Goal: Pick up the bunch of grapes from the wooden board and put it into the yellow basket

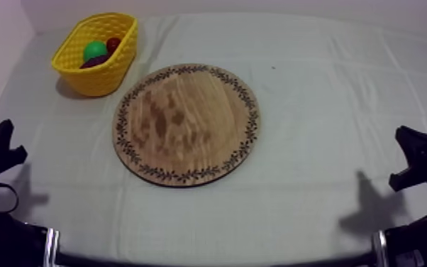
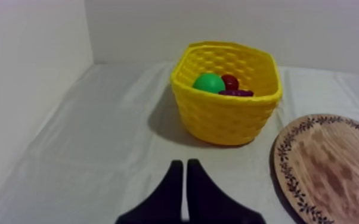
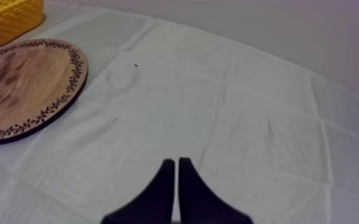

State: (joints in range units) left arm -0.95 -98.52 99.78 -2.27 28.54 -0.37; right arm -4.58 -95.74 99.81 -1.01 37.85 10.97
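The bunch of grapes [image 1: 94, 62] [image 2: 237, 93], dark purple, lies inside the yellow basket [image 1: 103, 78] [image 2: 226, 122] at the table's far left, beside a green fruit [image 1: 94, 50] [image 2: 209, 83] and a small red fruit [image 1: 113, 44] [image 2: 230, 80]. The round wooden board [image 1: 188, 124] [image 2: 337, 167] [image 3: 21, 83] in the middle of the table has nothing on it. My left gripper [image 1: 10, 142] [image 2: 185, 164] rests low at the left, shut on nothing and pointing at the basket. My right gripper [image 1: 409, 153] [image 3: 176, 161] rests low at the right, shut, over bare cloth.
White walls stand close behind and to the left of the basket [image 3: 9, 21]. Creased grey-white cloth [image 1: 330, 106] stretches from the board to the right side of the table.
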